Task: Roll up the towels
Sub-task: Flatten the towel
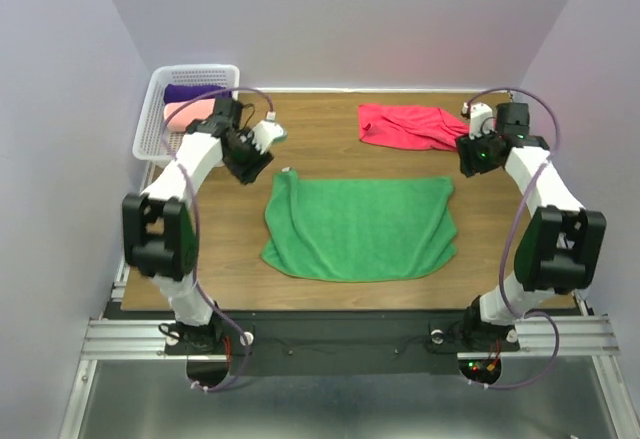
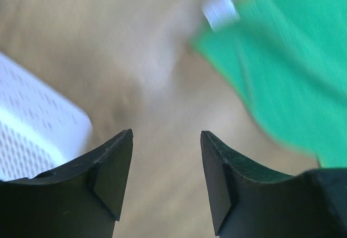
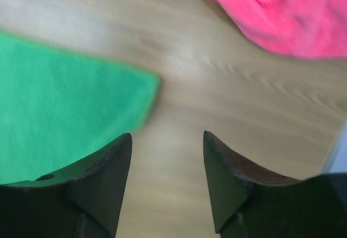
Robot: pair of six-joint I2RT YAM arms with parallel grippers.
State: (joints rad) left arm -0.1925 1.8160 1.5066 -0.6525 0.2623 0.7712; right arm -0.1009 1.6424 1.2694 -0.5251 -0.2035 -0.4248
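A green towel (image 1: 360, 227) lies spread flat in the middle of the wooden table; its corner with a white tag (image 2: 219, 9) shows in the left wrist view. A crimson towel (image 1: 408, 125) lies crumpled at the back right, also seen as the crimson towel (image 3: 287, 10). Rolled purple (image 1: 187, 92) and salmon-pink (image 1: 188, 111) towels sit in the basket. My left gripper (image 1: 252, 159) hangs open just beyond the green towel's far left corner, nothing between its jaws. My right gripper (image 1: 470, 159) is open past the far right corner, also holding nothing.
A white plastic mesh basket (image 1: 157, 119) stands at the back left corner, its wall close to my left gripper as the basket (image 2: 32, 124). Pale walls close in the table on three sides. Bare wood (image 1: 320, 129) lies between the towels.
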